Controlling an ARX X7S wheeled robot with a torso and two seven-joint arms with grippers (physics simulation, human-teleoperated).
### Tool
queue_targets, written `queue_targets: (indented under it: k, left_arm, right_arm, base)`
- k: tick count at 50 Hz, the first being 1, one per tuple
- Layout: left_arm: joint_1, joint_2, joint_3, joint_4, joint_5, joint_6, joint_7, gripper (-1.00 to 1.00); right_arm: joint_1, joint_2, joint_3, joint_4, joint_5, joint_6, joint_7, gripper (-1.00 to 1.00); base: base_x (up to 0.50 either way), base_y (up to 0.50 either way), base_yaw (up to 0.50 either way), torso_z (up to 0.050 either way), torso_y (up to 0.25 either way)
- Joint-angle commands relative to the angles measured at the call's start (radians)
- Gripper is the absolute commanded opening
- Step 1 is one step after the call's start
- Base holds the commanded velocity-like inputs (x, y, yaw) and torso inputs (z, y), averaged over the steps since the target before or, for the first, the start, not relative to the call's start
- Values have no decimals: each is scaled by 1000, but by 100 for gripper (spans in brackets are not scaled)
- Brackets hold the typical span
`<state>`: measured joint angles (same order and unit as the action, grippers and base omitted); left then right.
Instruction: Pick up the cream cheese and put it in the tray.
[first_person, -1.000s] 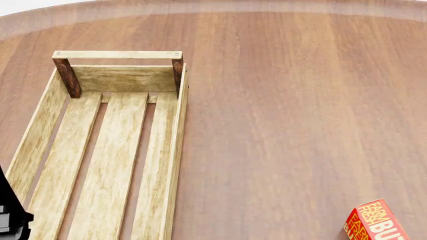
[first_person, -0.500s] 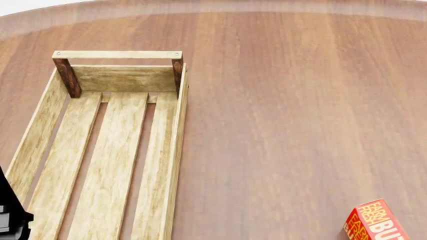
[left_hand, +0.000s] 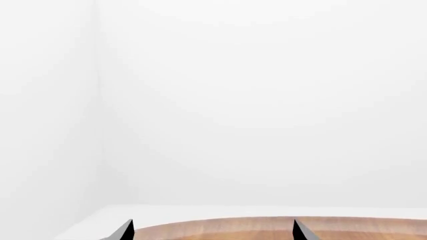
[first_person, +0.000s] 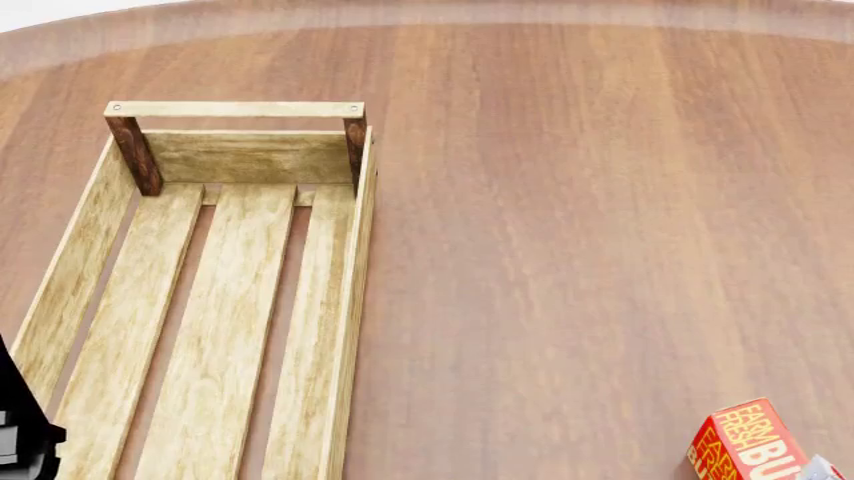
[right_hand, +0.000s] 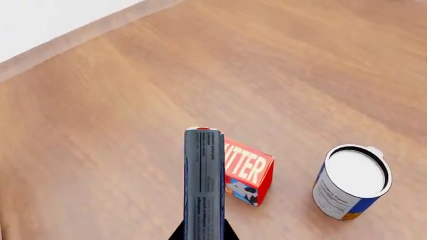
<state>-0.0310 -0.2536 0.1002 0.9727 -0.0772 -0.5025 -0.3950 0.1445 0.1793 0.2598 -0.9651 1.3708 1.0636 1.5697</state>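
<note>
Grip on the cream cheese — my right claw is closed on the thin box, seen edge-on in the right wrist view, with only the black finger tips showing on either side of its near end. The box hangs clear above the wooden table, its narrow blue-grey printed side facing the camera and a sliver of red and white at its far end.

Below and just beside it in that view stands the red-orange butter box with white lettering. The blue-and-white can sits upright near the butter box, not touching it, its pale top facing up.

From the head view, the tray lies at the table's left, its light slats showing and one dark-posted rail handle at the far end. The butter box pokes in at the lower right corner, well apart from the tray.

My left claw is spread wide — two black tips apart, holding nothing, pointing past the table's edge at a white wall.
</note>
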Motion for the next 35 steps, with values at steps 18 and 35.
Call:
queue_targets:
  k: [18, 35]
  left_arm:
    - [5, -22, -2, 31, -17, -9, -29, 100]
    - [4, -31, -10, 32, -31, -8, -40, 100]
  right_arm:
    - [466, -20, 20, 66, 53, 506, 1, -100]
    - [658, 56, -172, 214, 41, 506, 1, -100]
  base:
    - [0, 0, 0, 0, 1]
    - [0, 0, 0, 0, 1]
